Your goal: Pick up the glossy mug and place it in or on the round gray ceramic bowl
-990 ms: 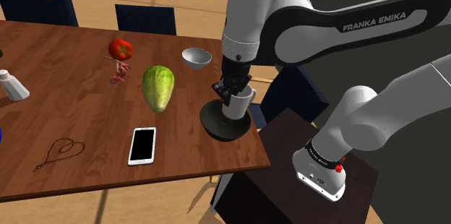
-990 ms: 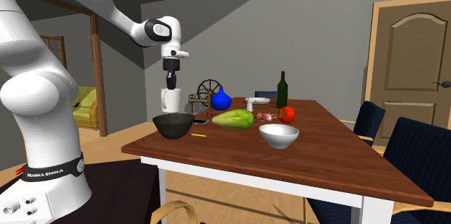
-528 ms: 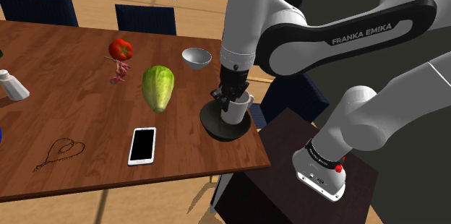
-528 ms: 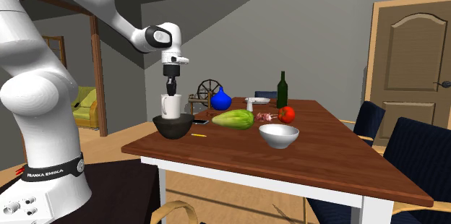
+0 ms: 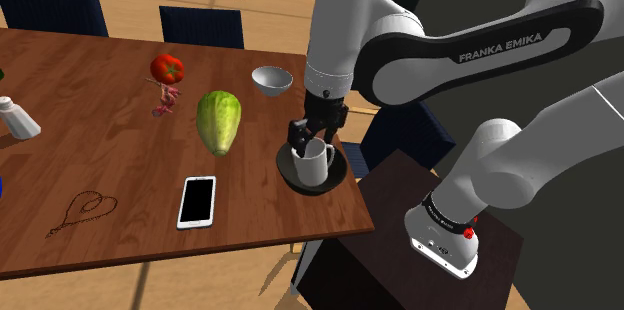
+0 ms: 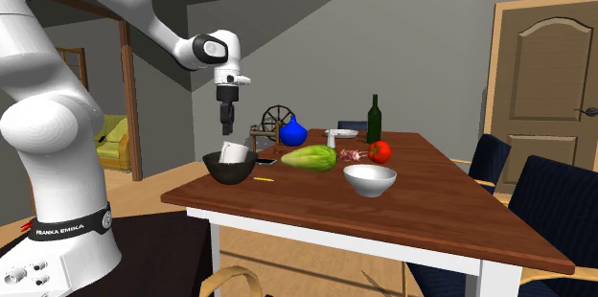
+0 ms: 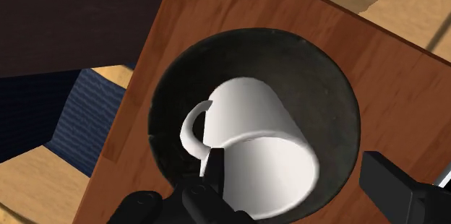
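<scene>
White mug (image 5: pixel 314 162) sits inside dark round bowl (image 5: pixel 344 169), near table (image 5: pixel 120 158) corner closest to stand. Gripper (image 5: pixel 305 135) hangs just above mug rim; fingers (image 7: pixel 211 181) spread apart, clasping nothing. Green vegetable (image 5: pixel 218 121), phone (image 5: pixel 197 201) and small white bowl (image 5: pixel 271 80) lie nearby on table.

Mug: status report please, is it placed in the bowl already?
Fingers open, over the white mug. Mug sits inside the dark bowl, not held. Green vegetable lies beside, apart from the bowl.
</scene>
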`<state>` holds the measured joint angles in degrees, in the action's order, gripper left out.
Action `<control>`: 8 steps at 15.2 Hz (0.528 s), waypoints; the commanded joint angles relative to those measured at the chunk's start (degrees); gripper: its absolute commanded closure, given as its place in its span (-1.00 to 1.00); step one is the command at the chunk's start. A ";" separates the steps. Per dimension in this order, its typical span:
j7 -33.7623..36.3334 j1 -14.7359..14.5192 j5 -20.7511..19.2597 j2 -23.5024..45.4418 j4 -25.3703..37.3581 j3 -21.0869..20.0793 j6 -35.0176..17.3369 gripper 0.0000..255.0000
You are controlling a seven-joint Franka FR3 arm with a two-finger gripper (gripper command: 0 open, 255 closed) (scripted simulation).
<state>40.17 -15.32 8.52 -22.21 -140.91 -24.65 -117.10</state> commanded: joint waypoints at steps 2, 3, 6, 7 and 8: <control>0.00 0.00 0.00 0.00 0.00 0.00 0.00 -1.00; 0.00 0.00 0.00 0.00 0.00 0.00 0.00 -1.00; -0.21 0.02 -0.10 -1.71 4.53 0.84 6.18 -1.00; -0.24 0.05 -0.16 -2.01 5.82 1.04 7.76 -1.00; -0.24 0.05 -0.16 -2.01 5.82 1.05 7.76 -1.00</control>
<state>40.01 -15.22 8.30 -23.72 -135.61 -23.78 -110.42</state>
